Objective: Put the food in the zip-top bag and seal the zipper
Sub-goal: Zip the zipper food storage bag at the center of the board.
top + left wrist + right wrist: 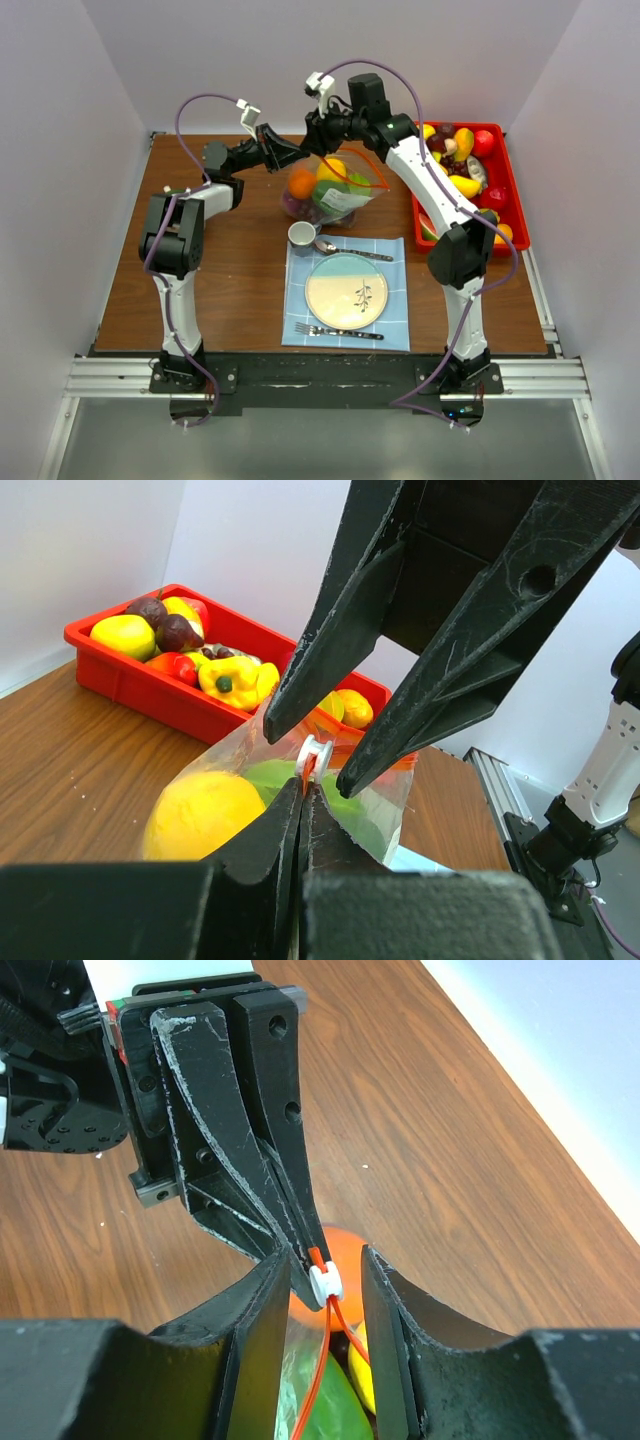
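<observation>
The clear zip-top bag (352,196) stands mid-table and holds an orange (302,183), a yellow piece (331,170) and a green piece (336,192). My left gripper (306,151) is shut on the end of the orange-red zipper strip (303,780), just behind the white slider (315,756). My right gripper (325,1260) is open, with its jaws on either side of the slider (325,1282) and not touching it. The two strip edges (335,1350) run apart below the slider. More food (461,145) lies in the red tray (517,205).
A blue placemat (395,305) lies near the front with a plate (346,291), a fork (335,331), a spoon (350,250) and a small cup (303,235) just in front of the bag. The red tray sits at the right back by the wall.
</observation>
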Available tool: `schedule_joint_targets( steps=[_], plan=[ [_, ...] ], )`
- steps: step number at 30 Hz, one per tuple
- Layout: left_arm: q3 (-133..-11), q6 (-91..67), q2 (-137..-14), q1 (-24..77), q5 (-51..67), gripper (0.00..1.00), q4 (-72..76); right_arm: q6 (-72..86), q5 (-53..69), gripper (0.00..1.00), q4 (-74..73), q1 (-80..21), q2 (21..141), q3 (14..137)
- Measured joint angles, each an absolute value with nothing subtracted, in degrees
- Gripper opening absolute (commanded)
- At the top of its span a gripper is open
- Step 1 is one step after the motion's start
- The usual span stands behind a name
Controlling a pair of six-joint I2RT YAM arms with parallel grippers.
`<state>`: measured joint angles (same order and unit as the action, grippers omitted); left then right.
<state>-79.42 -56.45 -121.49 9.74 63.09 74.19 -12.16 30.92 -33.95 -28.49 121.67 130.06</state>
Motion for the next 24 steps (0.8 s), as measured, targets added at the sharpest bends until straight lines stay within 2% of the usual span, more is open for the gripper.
schedule_joint_targets(
  steps=[9,18,24],
  plan=[
    [-79.4,-56.4,-121.5,9.7,63.3,0.0,74.0,-12.5,30.7,0.37,-34.3,-28.5,122.5,130.1],
    [-79.4,-56.4,-121.5,9.4,63.1,0.0,73.8,-11.9,31.2,0.16,-33.9,-28.4,122.5,129.8],
    [-79.4,-55.4,-121.5,9.2,62.6,0.0,72.7,-11.6,30.9,0.12,-32.0,-28.1,121.6,127.1]
  ],
)
